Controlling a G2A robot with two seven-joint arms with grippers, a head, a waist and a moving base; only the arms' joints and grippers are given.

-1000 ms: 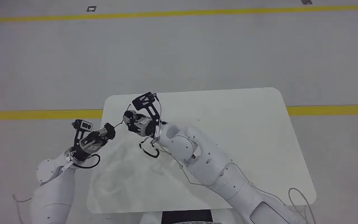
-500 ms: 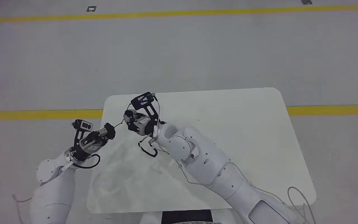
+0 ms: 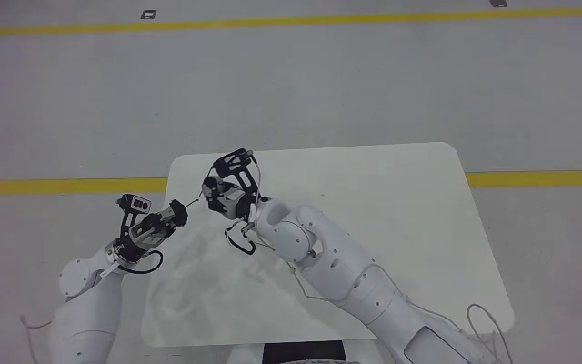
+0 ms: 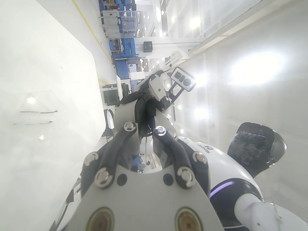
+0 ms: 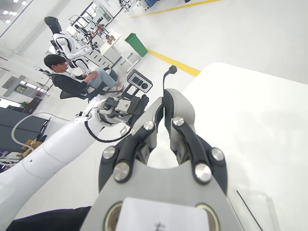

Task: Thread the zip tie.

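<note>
Pinching the zip tie [image 5: 172, 69] just below its head, the right gripper [image 5: 164, 103] holds it roughly level above the table's [image 3: 382, 209] left part. The left gripper [image 4: 144, 111], clamped on the tail, can probably feed it through.

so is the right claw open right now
No, the right claw is shut on the black zip tie, whose head sticks out past its tips.

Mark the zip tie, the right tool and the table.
zip tie [image 5: 172, 69]: right wrist view, on its head.
right tool [image 5: 164, 103]: right wrist view, between its shut fingertips.
table [image 5: 240, 111]: right wrist view, on the bare top.
</note>
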